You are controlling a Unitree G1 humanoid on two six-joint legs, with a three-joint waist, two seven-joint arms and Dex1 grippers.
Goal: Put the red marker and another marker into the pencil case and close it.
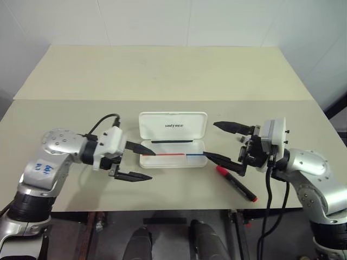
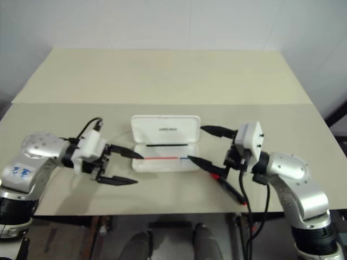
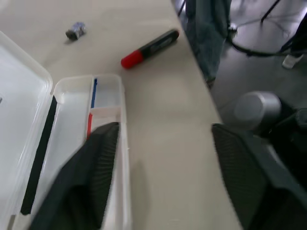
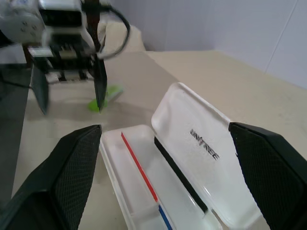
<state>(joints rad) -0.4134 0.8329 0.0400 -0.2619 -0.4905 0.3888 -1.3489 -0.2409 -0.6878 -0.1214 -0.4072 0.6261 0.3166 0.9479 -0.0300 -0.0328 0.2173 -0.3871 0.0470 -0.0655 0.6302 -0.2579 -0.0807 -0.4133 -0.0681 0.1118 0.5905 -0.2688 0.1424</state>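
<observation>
Red marker (image 1: 237, 183) lying nearest, at five o'clock of the open pencil case (image 1: 173, 140), apart from it. Left gripper (image 1: 140, 164) at nine and right gripper (image 1: 222, 142) at three, both spread wide, empty. Green marker (image 4: 105, 97) beyond left gripper.

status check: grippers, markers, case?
Left gripper and right gripper open, empty. Pencil case open, no markers inside. Red marker on table; green marker beyond case. Nothing blocking.

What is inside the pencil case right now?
The pencil case lies open, holding only thin red, blue and black stripes. No marker is inside: the red marker lies on the table. The left gripper covers one end.
</observation>
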